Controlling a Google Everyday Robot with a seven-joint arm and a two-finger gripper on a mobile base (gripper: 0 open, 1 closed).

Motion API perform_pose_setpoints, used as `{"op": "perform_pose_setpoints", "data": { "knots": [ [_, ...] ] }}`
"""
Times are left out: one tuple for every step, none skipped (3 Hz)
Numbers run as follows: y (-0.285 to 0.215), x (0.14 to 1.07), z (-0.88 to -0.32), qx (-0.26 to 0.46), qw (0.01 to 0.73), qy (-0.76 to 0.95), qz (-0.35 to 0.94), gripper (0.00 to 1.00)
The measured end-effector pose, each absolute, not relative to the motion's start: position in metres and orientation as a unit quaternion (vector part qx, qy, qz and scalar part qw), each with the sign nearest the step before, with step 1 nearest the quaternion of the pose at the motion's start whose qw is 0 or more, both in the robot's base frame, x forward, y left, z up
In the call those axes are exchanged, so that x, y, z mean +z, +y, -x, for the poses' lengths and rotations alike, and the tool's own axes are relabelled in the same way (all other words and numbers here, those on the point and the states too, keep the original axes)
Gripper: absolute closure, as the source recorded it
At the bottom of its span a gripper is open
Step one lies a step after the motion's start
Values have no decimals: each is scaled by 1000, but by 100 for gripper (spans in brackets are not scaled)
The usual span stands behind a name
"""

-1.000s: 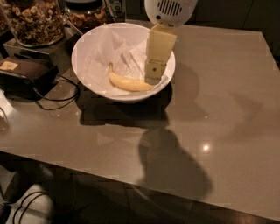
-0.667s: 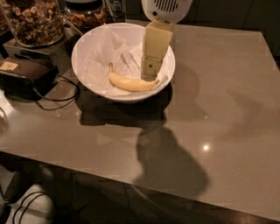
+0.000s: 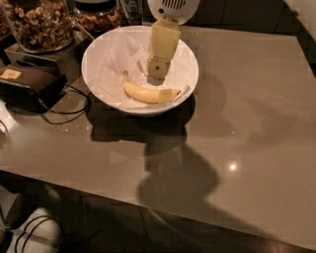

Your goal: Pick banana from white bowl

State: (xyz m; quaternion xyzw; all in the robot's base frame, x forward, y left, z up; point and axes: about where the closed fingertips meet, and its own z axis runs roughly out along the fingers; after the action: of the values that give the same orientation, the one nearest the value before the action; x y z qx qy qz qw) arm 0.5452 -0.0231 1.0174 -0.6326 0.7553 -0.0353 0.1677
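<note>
The banana (image 3: pixel 150 93) is yellow and curved. It lies on crumpled white paper in the front part of the white bowl (image 3: pixel 98 49), with its stem pointing left and back. The bowl stands at the back left of the grey table. My gripper (image 3: pixel 157 75) hangs down from the white arm head (image 3: pixel 173 9) above the bowl. Its cream tip sits just behind and above the banana's middle, apart from it. The banana lies free in the bowl.
A glass jar of nuts (image 3: pixel 38 23) and a second jar (image 3: pixel 96 15) stand behind the bowl at the left. A dark box (image 3: pixel 29 81) with cables (image 3: pixel 69 108) lies left of the bowl. The grey table (image 3: pixel 247 128) stretches to the right and front.
My gripper has moved a little to the left and back above the bowl, from over the banana's right end towards its middle. The banana and bowl have not moved.
</note>
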Motion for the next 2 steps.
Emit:
{"op": "perform_pose_setpoints", "data": {
  "knots": [
    [-12, 1009, -561, -22, 161, 753, 638, 0],
    [-5, 1004, -569, -17, 159, 751, 641, 0]
  ]
}}
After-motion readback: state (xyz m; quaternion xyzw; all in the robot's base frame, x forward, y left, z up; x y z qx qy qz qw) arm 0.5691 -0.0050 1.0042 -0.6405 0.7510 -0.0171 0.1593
